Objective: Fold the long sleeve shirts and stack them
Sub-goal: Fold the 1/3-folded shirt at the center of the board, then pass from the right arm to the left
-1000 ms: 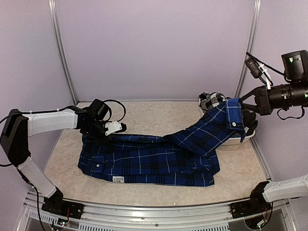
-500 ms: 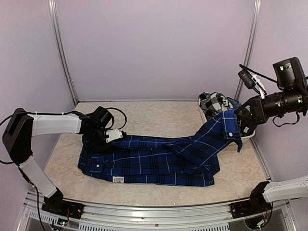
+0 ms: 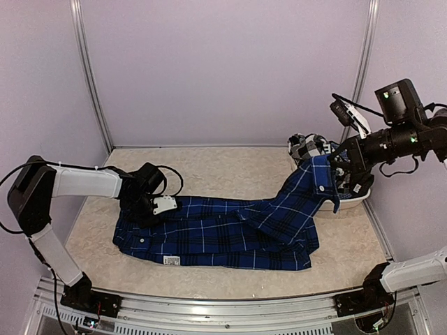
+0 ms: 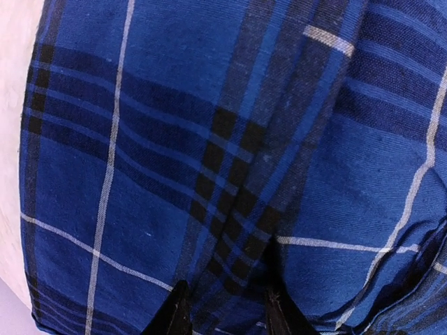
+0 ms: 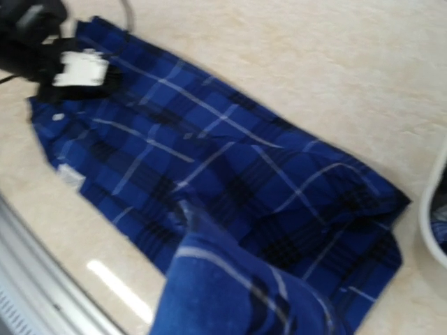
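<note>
A royal blue plaid long sleeve shirt (image 3: pixel 216 234) lies spread across the table. My left gripper (image 3: pixel 148 208) sits low on its upper left edge. In the left wrist view its fingers (image 4: pixel 174 314) stand apart with the blue cloth (image 4: pixel 209 139) lying under and between them. My right gripper (image 3: pixel 337 167) is raised at the right, shut on the shirt's sleeve (image 3: pixel 307 192), which slopes up from the body. In the right wrist view the sleeve (image 5: pixel 237 293) hides the fingers. A black-and-white checked shirt (image 3: pixel 307 146) lies bunched in a white basket (image 3: pixel 349 202).
The white basket stands at the back right against the wall, and its rim (image 5: pixel 433 216) shows in the right wrist view. Purple walls with metal posts (image 3: pixel 91 84) enclose the table. Bare beige tabletop (image 3: pixel 230 171) lies behind the blue shirt.
My right gripper has carried the sleeve cuff leftward and slightly lower. My left gripper's fingers have parted and it has shifted a little down along the shirt's left edge.
</note>
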